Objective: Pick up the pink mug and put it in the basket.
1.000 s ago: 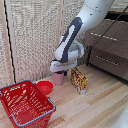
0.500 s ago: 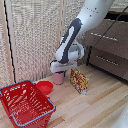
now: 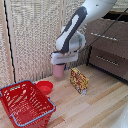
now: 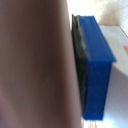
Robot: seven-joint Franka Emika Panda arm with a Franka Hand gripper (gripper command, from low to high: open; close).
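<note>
In the exterior view the white arm's gripper (image 3: 59, 64) sits over the small pale pink cylindrical mug (image 3: 59, 71), its jaws pinching the mug's top; the mug has come up slightly from half a second ago and hangs just clear of the wooden desk (image 3: 95, 107), between the small red bowl (image 3: 44, 87) and the patterned snack box (image 3: 78, 81); the large bright red lattice basket (image 3: 25, 104) lies apart, unmoved, partly cut off at the exterior view's left. In the wrist view the mug's blurred pink wall (image 4: 32, 65) fills most of the picture, a blue fingertip (image 4: 97, 70) pressed against it; the other fingertip is hidden.
</note>
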